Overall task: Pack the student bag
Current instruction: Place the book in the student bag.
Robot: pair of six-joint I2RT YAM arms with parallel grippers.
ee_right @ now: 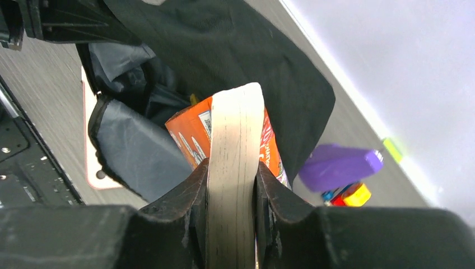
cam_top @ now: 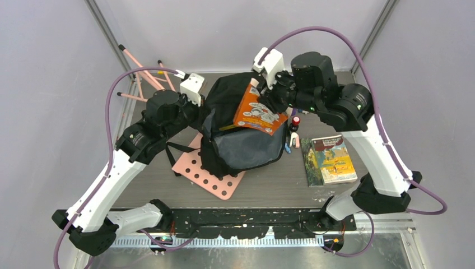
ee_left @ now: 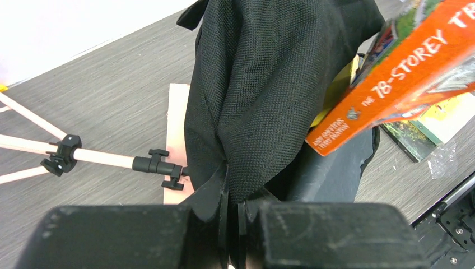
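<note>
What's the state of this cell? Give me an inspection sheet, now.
Surface: grey wood-grain table.
Job's things: black bag, open, lying partly on a pink board; orange book tilted over its mouth.
Clutter: books right of the bag; bottles beside it; pink tripod at back left.
Hands: left hand shut on bag fabric; right hand shut on the orange book.
Cables: purple cable looping off each arm.
Surroundings: plain grey walls.
</note>
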